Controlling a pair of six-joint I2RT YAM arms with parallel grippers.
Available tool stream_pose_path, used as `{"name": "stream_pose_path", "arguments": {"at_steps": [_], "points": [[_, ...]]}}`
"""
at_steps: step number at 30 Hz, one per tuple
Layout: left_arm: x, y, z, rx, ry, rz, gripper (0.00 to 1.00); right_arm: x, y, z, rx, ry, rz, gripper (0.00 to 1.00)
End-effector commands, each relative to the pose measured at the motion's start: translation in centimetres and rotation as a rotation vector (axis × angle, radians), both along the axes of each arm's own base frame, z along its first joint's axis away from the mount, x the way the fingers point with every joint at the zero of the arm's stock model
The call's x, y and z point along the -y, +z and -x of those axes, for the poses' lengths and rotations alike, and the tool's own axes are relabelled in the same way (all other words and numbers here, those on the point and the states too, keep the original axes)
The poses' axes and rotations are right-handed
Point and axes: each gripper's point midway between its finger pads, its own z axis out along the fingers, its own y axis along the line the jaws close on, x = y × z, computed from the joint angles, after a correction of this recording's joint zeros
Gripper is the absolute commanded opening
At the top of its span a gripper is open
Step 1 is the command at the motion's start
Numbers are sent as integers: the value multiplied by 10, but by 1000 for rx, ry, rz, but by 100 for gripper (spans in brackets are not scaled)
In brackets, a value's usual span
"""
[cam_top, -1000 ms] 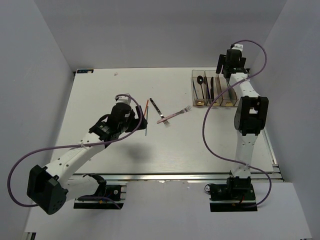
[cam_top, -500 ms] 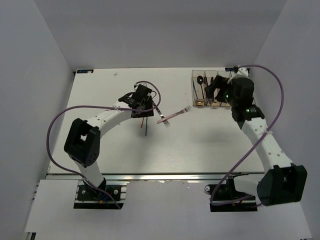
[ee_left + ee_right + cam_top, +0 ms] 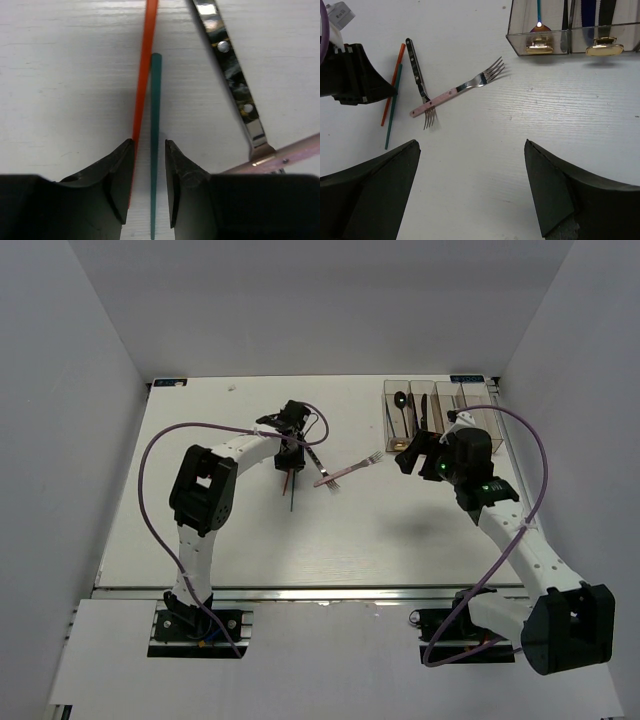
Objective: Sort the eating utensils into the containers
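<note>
The white table (image 3: 350, 550) bears 2 chopsticks (image 3: 393, 105), 2 forks (image 3: 440, 100), 4 joined bins (image 3: 387, 415).

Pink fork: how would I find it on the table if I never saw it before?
Look at the white table, near its middle, left of the clear bins. A few utensils lie there, and the pink fork crosses a dark-handled fork. It is the only piece with a pale pink handle, and its tines point toward the bins.
</note>
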Motion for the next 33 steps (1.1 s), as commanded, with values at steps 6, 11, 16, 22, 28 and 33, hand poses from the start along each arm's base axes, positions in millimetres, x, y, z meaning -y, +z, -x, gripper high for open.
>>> {"name": "stream_pose_path", "arguments": {"at_steps": [6,11,16,22,28,33], "points": [[9,19,-3,15,-27,48,41,-6,19,5,67,30,-16,89],[2,19,-1,22,-1,23,40,-8,18,4,64,33,-18,89],[2,31,0,45,-6,10,41,-11,16,4,60,41,-23,89],[6,21,6,14,-31,7,41,-12,22,5,72,45,-28,89],[13,8,14,-16,-54,-20,41,-14,23,4,74,49,-28,89],[3,-8,22,-44,-17,-70,37,-13,20,3,68,42,-21,89]]}}
